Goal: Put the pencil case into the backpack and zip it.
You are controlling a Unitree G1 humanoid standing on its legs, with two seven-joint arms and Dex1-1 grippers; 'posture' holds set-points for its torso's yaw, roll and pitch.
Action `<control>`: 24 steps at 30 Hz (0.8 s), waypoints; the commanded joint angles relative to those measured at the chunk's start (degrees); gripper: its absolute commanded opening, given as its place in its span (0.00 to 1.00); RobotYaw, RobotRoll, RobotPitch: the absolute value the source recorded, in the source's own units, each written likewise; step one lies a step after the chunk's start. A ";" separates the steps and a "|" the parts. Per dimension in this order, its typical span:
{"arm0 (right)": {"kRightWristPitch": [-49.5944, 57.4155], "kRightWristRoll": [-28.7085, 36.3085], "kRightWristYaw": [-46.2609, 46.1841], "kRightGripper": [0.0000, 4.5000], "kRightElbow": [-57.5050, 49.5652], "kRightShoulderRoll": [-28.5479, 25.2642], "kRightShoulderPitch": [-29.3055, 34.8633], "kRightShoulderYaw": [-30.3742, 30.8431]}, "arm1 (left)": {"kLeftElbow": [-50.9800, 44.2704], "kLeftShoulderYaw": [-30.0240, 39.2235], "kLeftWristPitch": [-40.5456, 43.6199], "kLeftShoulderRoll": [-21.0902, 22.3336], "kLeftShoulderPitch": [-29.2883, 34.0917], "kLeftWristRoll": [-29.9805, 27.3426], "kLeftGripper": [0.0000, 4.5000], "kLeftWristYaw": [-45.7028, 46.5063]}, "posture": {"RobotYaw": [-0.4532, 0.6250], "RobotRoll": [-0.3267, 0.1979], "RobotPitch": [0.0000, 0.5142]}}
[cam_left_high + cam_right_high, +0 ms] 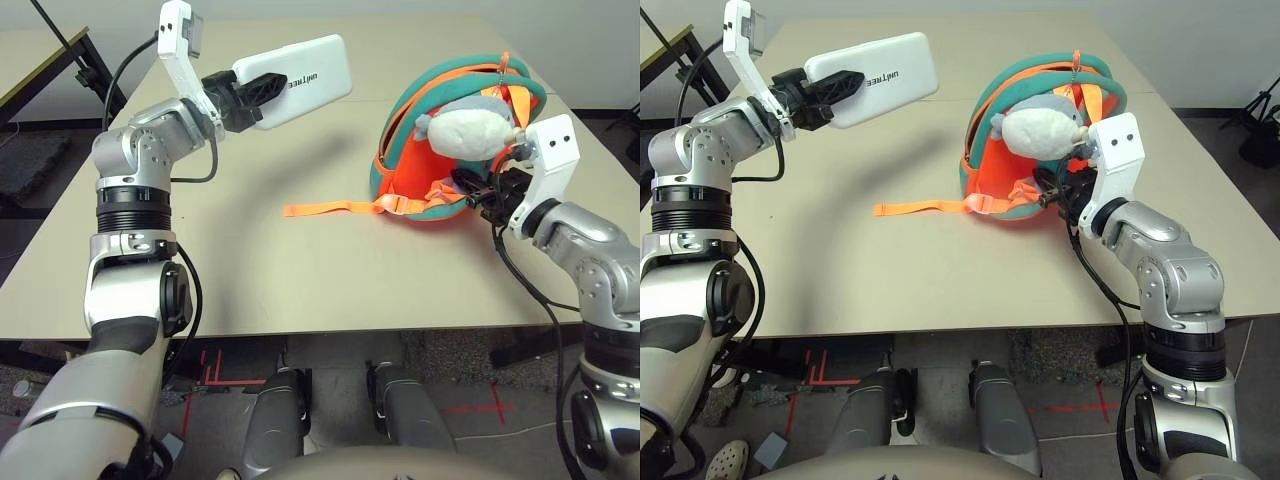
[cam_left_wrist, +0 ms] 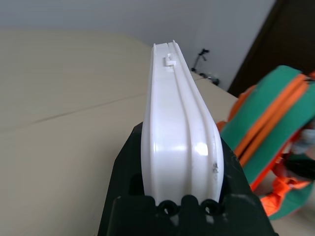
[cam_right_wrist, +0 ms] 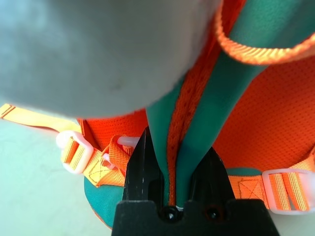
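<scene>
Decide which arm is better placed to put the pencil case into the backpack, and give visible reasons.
Left, I would judge: the left gripper already holds the pencil case above the table, while the right gripper is busy, clamped on the edge of the backpack.

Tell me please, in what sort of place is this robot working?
Probably a robotics lab or test room: a long beige table stands before a plain grey wall, red tape marks line the dark floor, and a black tripod stands beyond.
</scene>
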 commanded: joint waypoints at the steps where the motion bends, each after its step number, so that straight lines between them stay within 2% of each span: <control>1: 0.11 -0.76 0.59 0.07 2.42 0.66 0.52 2.35 | -3.23 -0.90 -1.49 1.34 -4.29 -1.16 0.26 -5.28 | 0.24 0.62 0.19; 7: -0.74 -1.19 0.78 0.07 3.12 0.47 1.05 2.74 | -3.08 -0.71 1.05 1.69 -7.49 -3.04 0.26 -10.68 | 0.23 0.62 0.19; 14: -0.95 -1.53 0.67 0.07 3.02 0.43 1.52 2.95 | -1.61 -1.10 2.58 1.12 -8.47 -3.57 0.26 -13.25 | 0.22 0.62 0.20; 24: -1.16 -1.99 0.73 0.07 4.00 0.02 0.19 3.14 | 2.62 -6.54 -0.24 -1.65 -6.41 0.75 0.26 -15.74 | 0.22 0.62 0.20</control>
